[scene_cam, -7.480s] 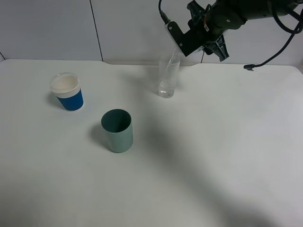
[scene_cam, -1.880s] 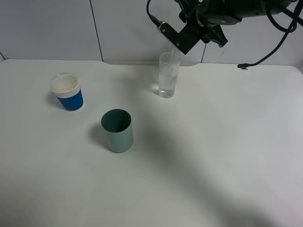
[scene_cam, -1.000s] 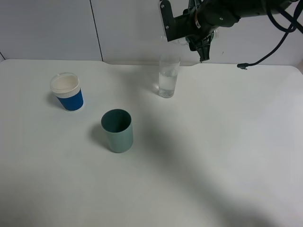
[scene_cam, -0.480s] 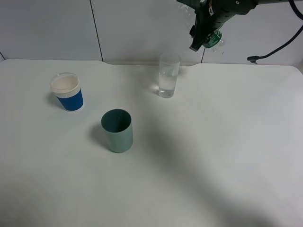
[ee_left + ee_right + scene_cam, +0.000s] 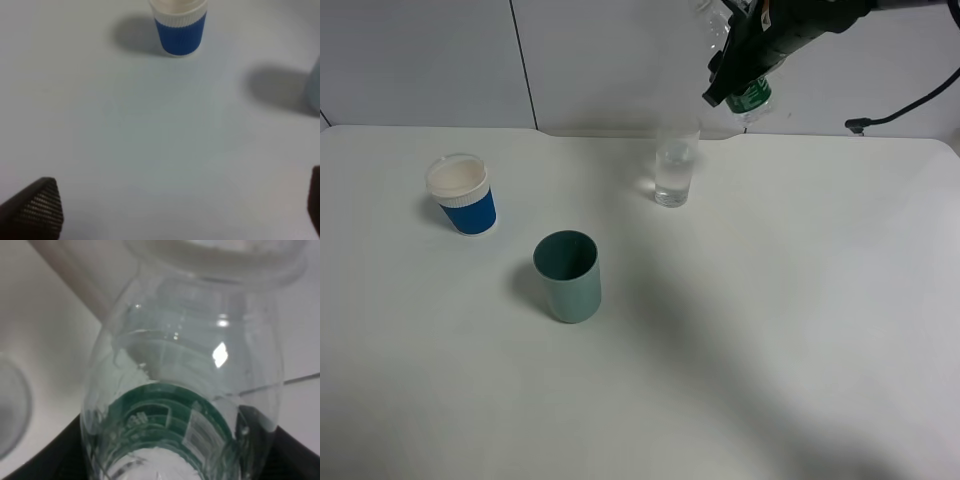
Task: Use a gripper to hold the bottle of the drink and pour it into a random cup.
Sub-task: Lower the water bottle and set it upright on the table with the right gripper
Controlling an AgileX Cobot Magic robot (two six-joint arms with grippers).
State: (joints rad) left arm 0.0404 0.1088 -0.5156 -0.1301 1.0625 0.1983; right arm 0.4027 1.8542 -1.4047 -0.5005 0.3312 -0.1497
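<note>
Right gripper (image 5: 738, 62) was found clamped on the water bottle (image 5: 751, 97), which was held aloft just right of the clear glass (image 5: 675, 165) and apart from it. Judged: the neck should be kept uppermost and the bottle carried clear before being lowered. Shortly earlier the neck had been tipped over the rim; it was since righted.

The small clear plastic bottle with a dark green label band (image 5: 182, 365) is glossy and smooth, with bright highlights on its wall. The tall clear drinking glass (image 5: 675, 168) near the tabletop's far edge is smooth and shiny. The teal-green opaque cup (image 5: 568, 285) looks matt. The blue-and-white paper cup (image 5: 466, 198) has a finely ribbed sleeve. The white tabletop (image 5: 780, 330) is smooth and matt. The left gripper (image 5: 175, 207) has dark fingers (image 5: 39, 209) with a fine woven, matt texture.
</note>
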